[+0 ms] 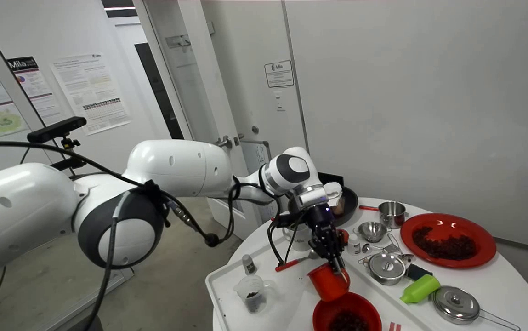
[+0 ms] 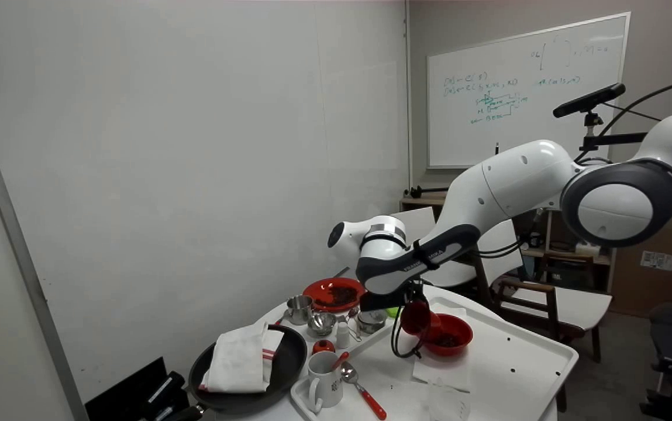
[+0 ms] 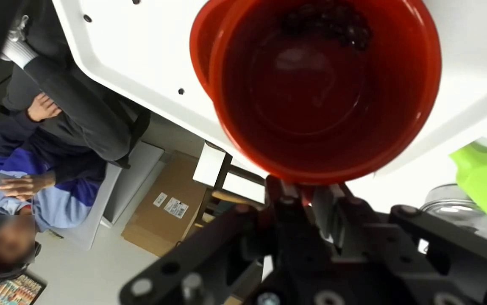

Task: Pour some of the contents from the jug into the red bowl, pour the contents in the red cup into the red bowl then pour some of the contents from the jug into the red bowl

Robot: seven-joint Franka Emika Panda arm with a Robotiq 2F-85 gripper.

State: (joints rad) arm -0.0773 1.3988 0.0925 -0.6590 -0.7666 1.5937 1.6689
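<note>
Pinching 1 tilted red cup [image 1: 325,282], 1 end effector [image 3: 304,195] hangs near 1 red bowl [image 1: 365,304].

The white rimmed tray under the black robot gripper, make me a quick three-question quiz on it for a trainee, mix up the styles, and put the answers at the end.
1. What is the black two-fingered gripper holding?
2. True or false: the glossy round red bowl has small dark pieces in it.
3. What does the clear handled jug stand on?
a) a black frying pan
b) the white rimmed tray
c) a large flat red dish

Key
1. The small smooth red cup, which is tilted.
2. True.
3. b
</note>
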